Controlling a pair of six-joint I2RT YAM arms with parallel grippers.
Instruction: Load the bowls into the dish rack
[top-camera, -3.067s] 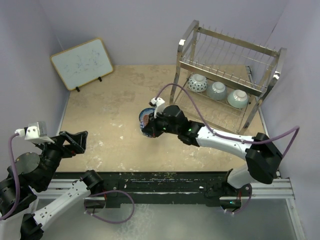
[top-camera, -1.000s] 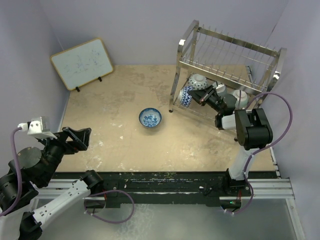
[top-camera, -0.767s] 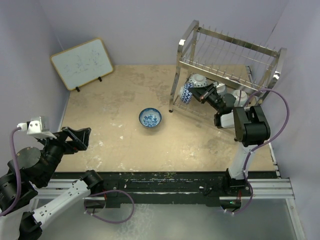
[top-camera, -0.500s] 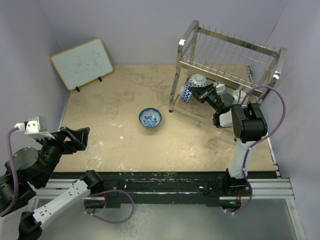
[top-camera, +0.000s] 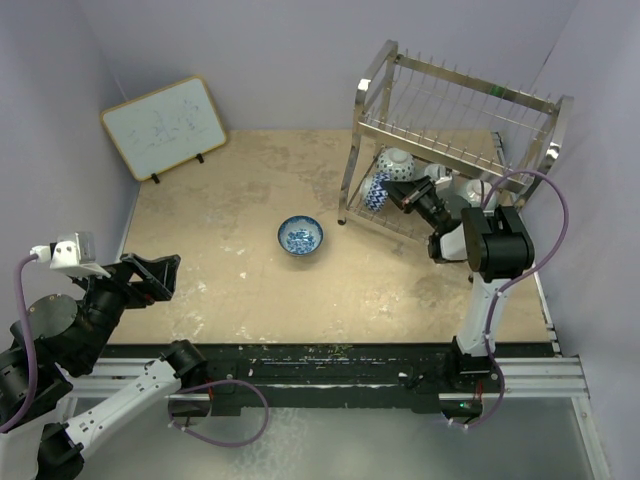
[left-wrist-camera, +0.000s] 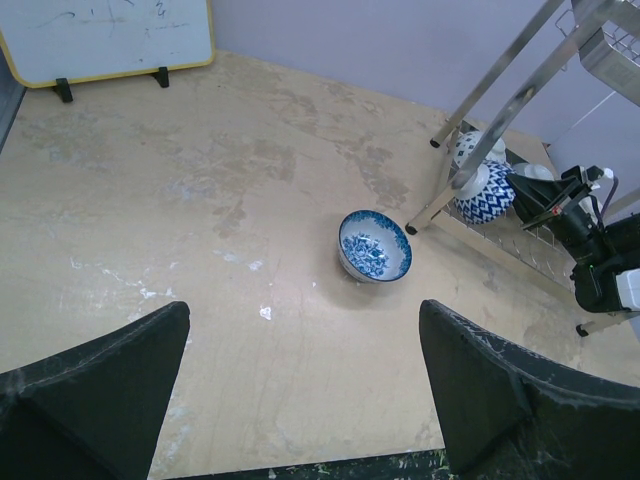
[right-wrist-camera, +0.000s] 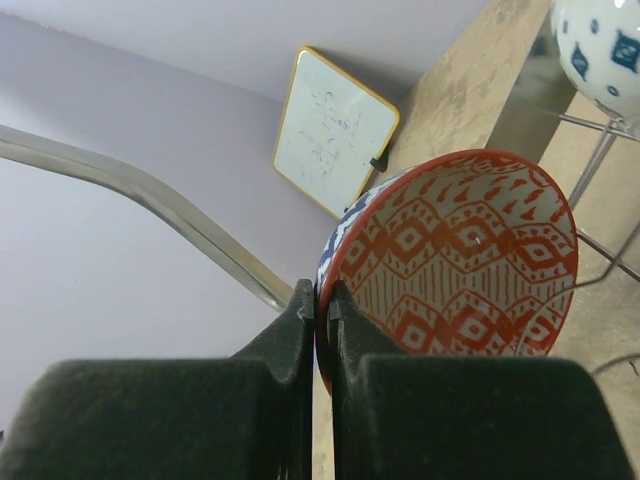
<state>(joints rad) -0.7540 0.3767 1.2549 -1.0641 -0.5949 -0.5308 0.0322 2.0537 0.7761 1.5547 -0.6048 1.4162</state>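
My right gripper (top-camera: 396, 192) (right-wrist-camera: 322, 300) is shut on the rim of a bowl (top-camera: 376, 190) (right-wrist-camera: 460, 255) (left-wrist-camera: 484, 192) that is red-orange patterned inside and blue-and-white zigzag outside. It holds the bowl on edge at the left end of the lower tier of the dish rack (top-camera: 455, 108). A white bowl with blue marks (top-camera: 398, 163) (right-wrist-camera: 600, 40) sits just behind it, and two pale bowls (top-camera: 478, 192) lie further right on that tier. A blue-and-white bowl (top-camera: 300, 236) (left-wrist-camera: 375, 245) stands upright on the table. My left gripper (top-camera: 150, 278) (left-wrist-camera: 305, 390) hangs open and empty over the near left.
A framed whiteboard (top-camera: 165, 125) (left-wrist-camera: 105, 38) (right-wrist-camera: 335, 130) leans at the back left. The rack's silver legs (left-wrist-camera: 500, 75) stand between the table bowl and the lower tier. Purple walls close in the table on three sides.
The right arm carried the red-orange bowl from in or just above the table bowl to the rack's lower tier; over the last second it only shifted slightly there. The left arm stayed put.
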